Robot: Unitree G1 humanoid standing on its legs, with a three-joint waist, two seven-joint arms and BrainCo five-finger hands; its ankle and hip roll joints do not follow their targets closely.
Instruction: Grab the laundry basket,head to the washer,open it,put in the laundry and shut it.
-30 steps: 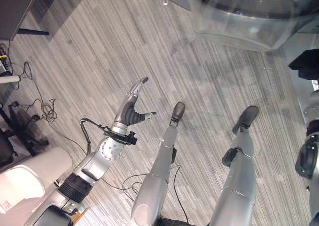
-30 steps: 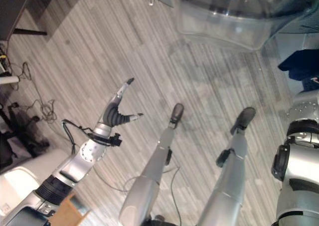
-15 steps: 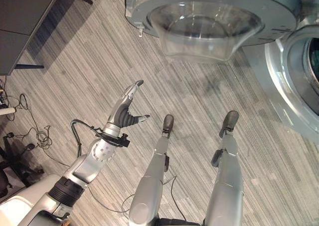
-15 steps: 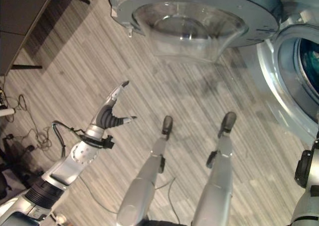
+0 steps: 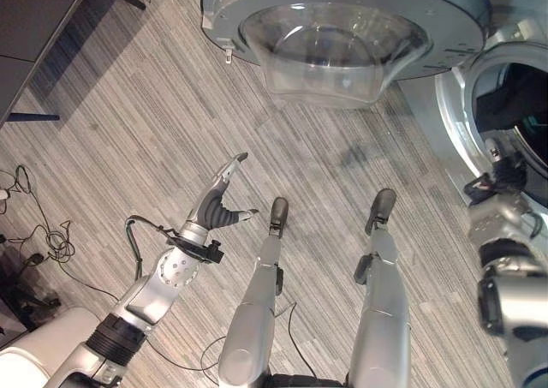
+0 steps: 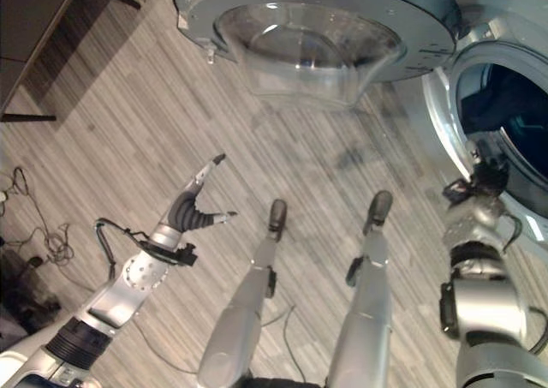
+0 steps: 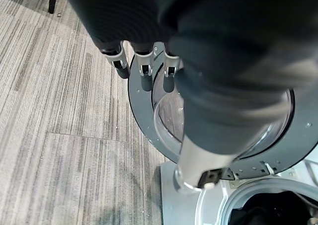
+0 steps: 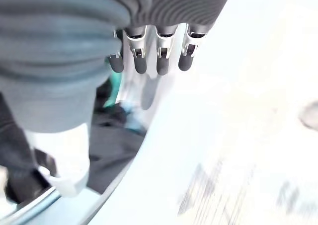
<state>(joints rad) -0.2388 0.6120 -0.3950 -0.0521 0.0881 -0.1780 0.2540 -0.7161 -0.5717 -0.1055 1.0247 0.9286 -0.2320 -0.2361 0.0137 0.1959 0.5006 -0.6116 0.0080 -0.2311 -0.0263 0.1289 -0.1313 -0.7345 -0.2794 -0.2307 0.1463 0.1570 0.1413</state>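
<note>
Washer [image 5: 505, 88] at three o'clock in the head views, one in number, with its one round door [image 5: 342, 20] swung wide open at twelve o'clock, clear bowl-shaped window facing down toward the wood-grain floor [image 5: 128, 105]. Dark laundry [image 6: 505, 105] already inside the drum, with a bit of teal cloth beside it in the right wrist view.

Left hand [image 5: 218, 201] raised just left of centre, arm angled up from the lower left, fingers straight and loosely spread, thumb apart, holding nothing; in its wrist view, fingers [image 7: 144, 73] pointing toward the open door.

Right hand [image 6: 482, 178] at three o'clock, lifted just before the washer's opening, wrist upright. In its wrist view, fingers [image 8: 160, 56] straight, side by side, relaxed, open and holding nothing, hanging over the drum rim and the dark laundry.

Dark table [image 5: 34, 28] at ten o'clock.
</note>
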